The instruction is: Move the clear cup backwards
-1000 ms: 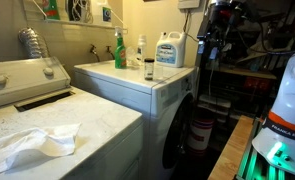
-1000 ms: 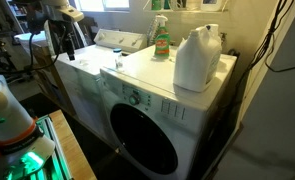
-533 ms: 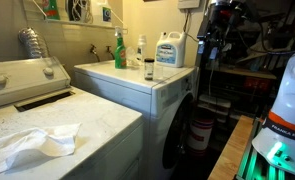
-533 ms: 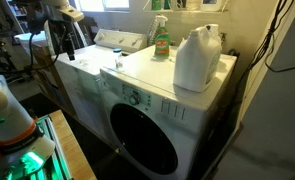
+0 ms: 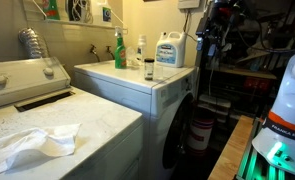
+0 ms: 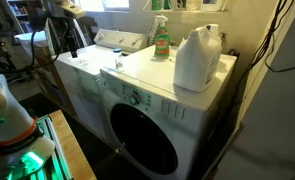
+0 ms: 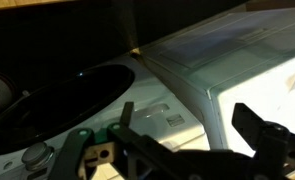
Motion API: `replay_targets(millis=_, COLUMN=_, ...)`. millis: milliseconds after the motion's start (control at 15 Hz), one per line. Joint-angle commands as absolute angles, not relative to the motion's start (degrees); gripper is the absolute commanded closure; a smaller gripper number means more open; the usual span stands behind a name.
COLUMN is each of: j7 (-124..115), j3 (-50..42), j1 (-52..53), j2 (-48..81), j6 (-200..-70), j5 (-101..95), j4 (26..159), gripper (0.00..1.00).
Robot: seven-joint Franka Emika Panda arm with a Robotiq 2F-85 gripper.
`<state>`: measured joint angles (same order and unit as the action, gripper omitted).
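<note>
The clear cup [image 5: 148, 70] is small, with a dark upper part. It stands near the front edge of the white front-load machine's top [image 5: 127, 80], in front of a taller clear bottle with a white top [image 5: 141, 52]. It also shows in an exterior view [image 6: 117, 62]. My gripper [image 5: 204, 50] hangs in the air beside the machine, well apart from the cup, and also shows in an exterior view [image 6: 66, 42]. In the wrist view its fingers [image 7: 187, 125] are spread and empty, above the machine's front and top corner. The cup is out of the wrist view.
A big white jug with a blue label [image 5: 169, 50] [image 6: 197, 58] and a green spray bottle [image 5: 119, 50] [image 6: 161, 40] stand on the same top. A top-load washer with a white cloth [image 5: 32, 142] is beside it. The round door [image 6: 142, 135] faces front.
The arm has shifted slightly near the machine's side. The cup, bottles and jug have not moved.
</note>
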<state>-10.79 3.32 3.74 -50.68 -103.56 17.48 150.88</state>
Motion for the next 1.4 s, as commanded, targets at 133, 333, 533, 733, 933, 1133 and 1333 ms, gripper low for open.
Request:
replay_targets(millis=133, j7=-9.5, j3=2.6, j1=0.5, j2=-45.4, j6=-104.7, j5=16.3, j4=144.7, gripper=0.00)
replay_targets(millis=333, j7=-9.5, j3=2.5, j1=-1.0, j2=-42.0, j6=-106.5, j5=15.0, j4=141.6, gripper=0.00)
replay_targets(millis=533, j7=-9.6, j3=1.7, j1=-2.5, j2=-39.1, j6=-108.0, j5=13.9, j4=139.8, gripper=0.00)
replay_targets(millis=733, j7=-9.7, j3=0.8, j1=-4.1, j2=-36.1, j6=-111.4, j5=12.4, j4=139.2, gripper=0.00)
replay_targets(millis=933, j7=-9.9, j3=0.0, j1=-4.9, j2=-32.6, j6=-115.6, j5=11.8, j4=139.0, gripper=0.00)
replay_targets(millis=1133, j7=-10.4, j3=-0.1, j1=-5.1, j2=-29.2, j6=-119.9, j5=11.0, j4=138.9, gripper=0.00)
replay_targets(millis=1333, j7=-11.1, j3=0.4, j1=-5.1, j2=-25.9, j6=-122.0, j5=10.0, j4=138.8, gripper=0.00)
